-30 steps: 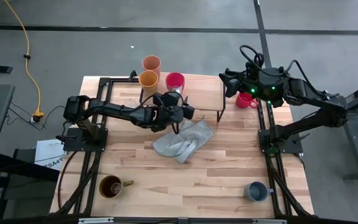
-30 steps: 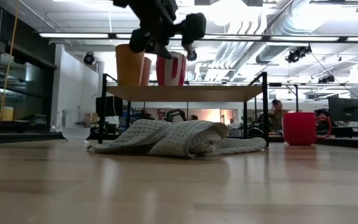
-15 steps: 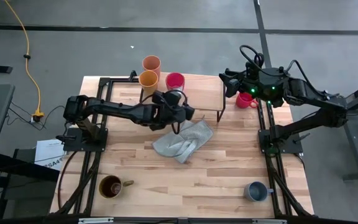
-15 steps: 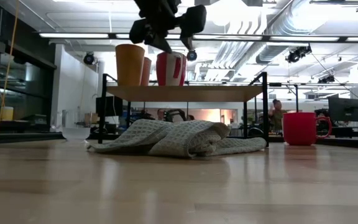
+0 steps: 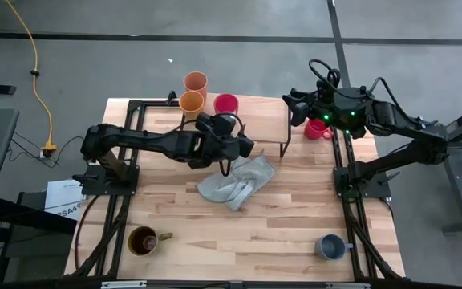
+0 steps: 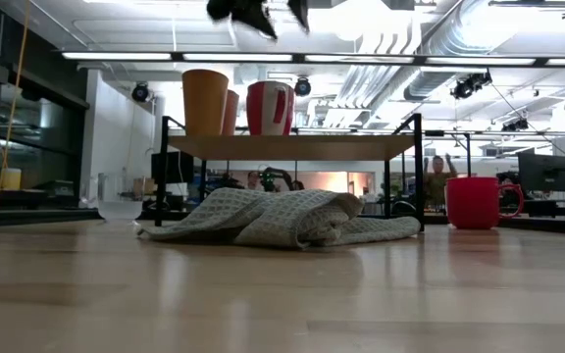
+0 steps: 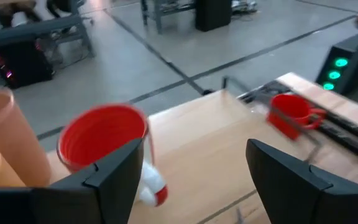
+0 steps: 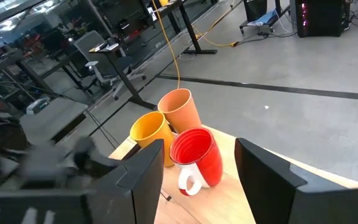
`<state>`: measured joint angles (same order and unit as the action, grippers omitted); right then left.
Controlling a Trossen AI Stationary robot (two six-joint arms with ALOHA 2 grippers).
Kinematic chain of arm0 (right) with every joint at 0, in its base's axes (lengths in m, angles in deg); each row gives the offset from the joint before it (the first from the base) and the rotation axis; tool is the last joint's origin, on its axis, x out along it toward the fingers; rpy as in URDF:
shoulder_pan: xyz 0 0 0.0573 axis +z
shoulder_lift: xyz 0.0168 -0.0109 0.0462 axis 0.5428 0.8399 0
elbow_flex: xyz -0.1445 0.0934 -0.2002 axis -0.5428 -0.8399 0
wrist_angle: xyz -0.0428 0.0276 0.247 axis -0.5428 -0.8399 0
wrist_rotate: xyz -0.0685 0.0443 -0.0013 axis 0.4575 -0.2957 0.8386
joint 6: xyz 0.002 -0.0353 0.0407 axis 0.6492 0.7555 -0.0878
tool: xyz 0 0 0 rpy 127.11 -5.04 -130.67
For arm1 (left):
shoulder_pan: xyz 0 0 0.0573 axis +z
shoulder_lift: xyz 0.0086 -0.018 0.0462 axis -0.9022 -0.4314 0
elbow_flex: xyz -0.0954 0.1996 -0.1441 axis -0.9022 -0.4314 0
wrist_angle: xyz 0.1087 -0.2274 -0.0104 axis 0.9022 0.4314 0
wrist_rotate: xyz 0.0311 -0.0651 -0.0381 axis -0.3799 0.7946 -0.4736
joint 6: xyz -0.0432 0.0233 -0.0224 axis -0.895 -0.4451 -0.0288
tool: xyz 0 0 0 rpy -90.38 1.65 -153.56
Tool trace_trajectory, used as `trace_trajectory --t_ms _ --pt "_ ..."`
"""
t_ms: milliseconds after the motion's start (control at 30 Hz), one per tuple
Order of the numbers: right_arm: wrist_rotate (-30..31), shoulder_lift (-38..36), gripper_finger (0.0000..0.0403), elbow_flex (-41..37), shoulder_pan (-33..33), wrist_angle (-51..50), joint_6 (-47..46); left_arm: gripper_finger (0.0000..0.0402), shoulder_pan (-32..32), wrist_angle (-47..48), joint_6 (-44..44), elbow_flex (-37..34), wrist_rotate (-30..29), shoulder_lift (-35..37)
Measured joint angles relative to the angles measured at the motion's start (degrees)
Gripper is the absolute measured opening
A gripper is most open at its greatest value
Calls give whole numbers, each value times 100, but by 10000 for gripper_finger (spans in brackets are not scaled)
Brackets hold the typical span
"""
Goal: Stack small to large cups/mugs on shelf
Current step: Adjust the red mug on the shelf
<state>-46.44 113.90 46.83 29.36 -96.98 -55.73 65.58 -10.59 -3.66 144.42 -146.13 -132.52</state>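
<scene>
The shelf (image 5: 259,116) stands at the table's far side and carries a peach-orange tumbler (image 5: 195,82), a yellow mug (image 5: 191,101) and a red mug (image 5: 225,103), all upright on their bases. My left gripper (image 7: 196,146) is open and empty, high above the shelf's near edge (image 5: 229,128), just near of the red mug (image 7: 101,137). My right gripper (image 5: 295,108) is open and empty, held up by the shelf's right end. A second red mug (image 5: 318,128) stands on the table there. The glass cups are out of view.
A crumpled grey cloth (image 5: 235,181) lies on the table just in front of the shelf. A brown mug (image 5: 143,239) stands near the front left and a grey-blue mug (image 5: 331,246) near the front right. Black frame rails run along both table sides.
My left gripper has risen from just above the red mug on the shelf, almost leaving the top of the low view. The red mug stays upright on the shelf.
</scene>
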Motion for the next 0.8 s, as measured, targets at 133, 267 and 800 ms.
trace_trajectory --t_ms 133,267,800 --pt "-1 0 189 0 0 2 187 271 -271 1042 386 1103 155 0" --pt "-53 1 189 0 0 2 357 266 -558 1898 916 2106 385 140" --pt "-1305 707 189 0 0 253 1159 21 -1672 183 935 -1143 835 3233"
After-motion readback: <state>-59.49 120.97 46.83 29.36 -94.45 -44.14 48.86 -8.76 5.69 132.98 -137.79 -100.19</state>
